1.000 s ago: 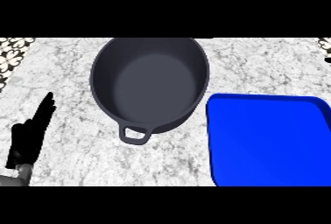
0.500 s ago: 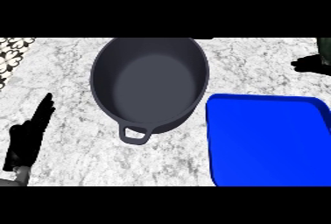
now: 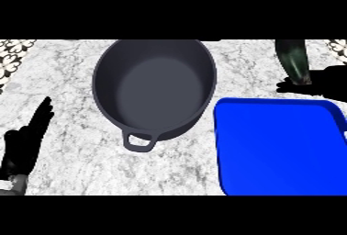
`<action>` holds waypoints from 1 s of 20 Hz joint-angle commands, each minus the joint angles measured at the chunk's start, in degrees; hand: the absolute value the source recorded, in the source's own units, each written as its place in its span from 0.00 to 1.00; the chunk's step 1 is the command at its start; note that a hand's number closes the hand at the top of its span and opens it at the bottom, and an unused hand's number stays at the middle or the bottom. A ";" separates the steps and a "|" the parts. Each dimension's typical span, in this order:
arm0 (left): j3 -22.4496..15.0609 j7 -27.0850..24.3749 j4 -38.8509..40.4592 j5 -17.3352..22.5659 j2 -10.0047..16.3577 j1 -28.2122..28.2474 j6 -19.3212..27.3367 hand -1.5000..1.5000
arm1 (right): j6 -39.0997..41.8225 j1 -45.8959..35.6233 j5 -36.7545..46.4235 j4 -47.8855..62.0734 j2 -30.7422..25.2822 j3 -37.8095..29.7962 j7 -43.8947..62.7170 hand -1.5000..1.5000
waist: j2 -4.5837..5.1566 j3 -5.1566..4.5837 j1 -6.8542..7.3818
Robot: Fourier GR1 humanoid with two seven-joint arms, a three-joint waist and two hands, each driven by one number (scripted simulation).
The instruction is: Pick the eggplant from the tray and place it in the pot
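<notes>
A dark grey oval pot point(image 3: 154, 89) with a small loop handle stands on the marble counter, and its inside holds nothing. To its right lies a blue tray point(image 3: 281, 147) with nothing on it. Above the tray's far right corner my right hand point(image 3: 324, 81) is curled round the lower end of a dark green-purple eggplant point(image 3: 293, 58), which points up and away, well right of the pot. My left hand point(image 3: 25, 142) rests open at the left edge, fingers straight.
The patterned counter edge point(image 3: 12, 55) shows at the far left. Bare marble point(image 3: 169, 170) lies in front of the pot and between pot and tray.
My right hand has come into view at the upper right, moving left with the eggplant held up. The left hand, pot and tray have stayed put.
</notes>
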 commanded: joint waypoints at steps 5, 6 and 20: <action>1.82 -0.11 1.92 -2.17 -2.86 0.38 -0.79 0.50 | 5.43 2.92 7.31 -3.84 2.09 -0.06 1.46 0.00 | -0.05 0.03 -0.95; 4.84 0.69 -0.44 0.13 0.56 1.05 -3.93 0.50 | 4.98 3.02 8.03 -5.72 6.84 0.12 7.26 0.00 | -0.11 0.04 -0.71; 5.81 3.41 -4.39 -5.65 -4.49 2.72 -4.70 0.50 | 7.70 4.35 21.82 -1.25 14.37 -2.21 6.53 0.00 | 0.01 0.06 -0.41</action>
